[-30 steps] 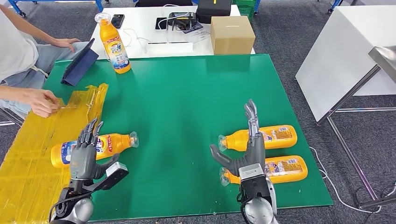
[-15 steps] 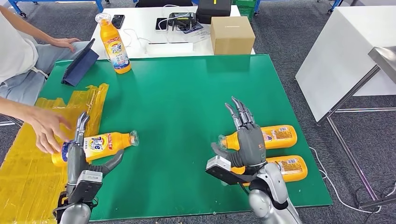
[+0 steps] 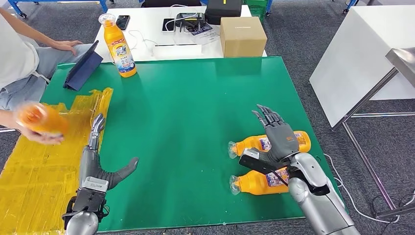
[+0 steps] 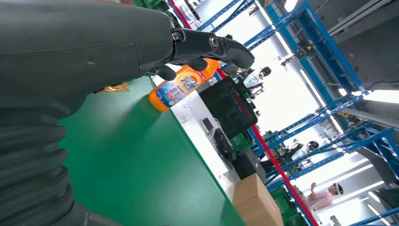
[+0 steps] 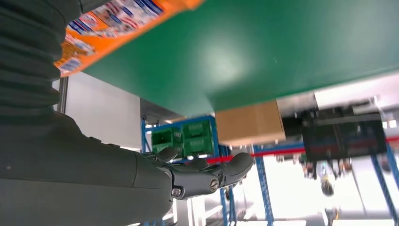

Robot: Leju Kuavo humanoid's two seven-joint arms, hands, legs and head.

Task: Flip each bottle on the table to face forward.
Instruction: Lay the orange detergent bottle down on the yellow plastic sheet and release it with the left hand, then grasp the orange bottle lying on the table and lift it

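right hand (image 3: 280, 138) spread, grasping nothing, over far bottle (image 3: 264, 142) | near bottle (image 3: 258, 181) just below, both lying left-right, caps left, lower right of frame | left hand (image 3: 100, 164) released, far left, nothing near

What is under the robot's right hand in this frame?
The right hand hovers open over the farther lying orange bottle; cap end and label edge show, its middle is covered. The nearer bottle lies beneath the forearm.

The bottle (image 3: 40, 119) in the person's hand (image 3: 34, 138) is motion-blurred (label unreadable); the right robot hand (image 3: 280, 137) covers part of another bottle (image 3: 266, 143).
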